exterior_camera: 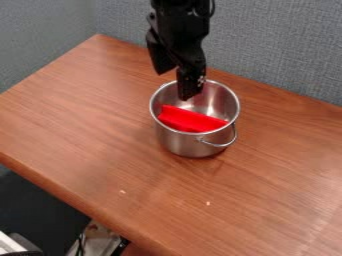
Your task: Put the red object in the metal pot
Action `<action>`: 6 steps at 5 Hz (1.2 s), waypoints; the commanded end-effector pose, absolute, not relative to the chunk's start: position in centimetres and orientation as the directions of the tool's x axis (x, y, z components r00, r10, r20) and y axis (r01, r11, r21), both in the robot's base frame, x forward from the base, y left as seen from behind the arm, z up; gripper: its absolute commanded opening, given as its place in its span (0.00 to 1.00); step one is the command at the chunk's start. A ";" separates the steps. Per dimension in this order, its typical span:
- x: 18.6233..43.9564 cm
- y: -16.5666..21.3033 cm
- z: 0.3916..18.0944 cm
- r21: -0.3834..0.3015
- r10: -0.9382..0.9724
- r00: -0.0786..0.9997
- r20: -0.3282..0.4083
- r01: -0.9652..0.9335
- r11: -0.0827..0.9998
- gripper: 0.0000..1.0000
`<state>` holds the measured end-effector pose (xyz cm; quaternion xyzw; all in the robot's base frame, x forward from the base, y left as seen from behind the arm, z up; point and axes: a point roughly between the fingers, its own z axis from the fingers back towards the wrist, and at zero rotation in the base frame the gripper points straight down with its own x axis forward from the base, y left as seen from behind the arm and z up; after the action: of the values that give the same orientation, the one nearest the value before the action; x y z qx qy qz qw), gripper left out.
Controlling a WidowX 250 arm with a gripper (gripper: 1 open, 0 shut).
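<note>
Red object [189, 119] in metal pot [199, 137] below wide, empty hand [182, 83]; advise lifting straight, clear of rim.

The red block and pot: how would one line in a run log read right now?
red block: inside metal pot | gripper: open, empty, above pot rim | table: wooden

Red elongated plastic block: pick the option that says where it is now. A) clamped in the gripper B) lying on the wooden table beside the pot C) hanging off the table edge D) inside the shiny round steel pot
D: the red elongated plastic block lies inside the shiny round steel pot, below its rim.
</note>
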<state>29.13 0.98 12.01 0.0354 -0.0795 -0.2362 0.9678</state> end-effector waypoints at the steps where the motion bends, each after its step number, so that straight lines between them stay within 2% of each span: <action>1: 29.6 1.7 12.7 0.141 -0.361 0.919 0.159 0.341 0.929 1.00; 2: 30.0 2.3 12.5 0.159 -0.254 0.953 0.166 0.229 0.960 1.00; 4: 29.8 2.4 10.3 0.106 -0.228 0.951 0.208 0.210 0.972 1.00; 6: 30.2 3.3 10.2 0.095 -0.119 0.972 0.203 0.101 0.990 1.00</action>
<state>29.68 2.75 9.26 0.0366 -0.0883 -0.0617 0.9935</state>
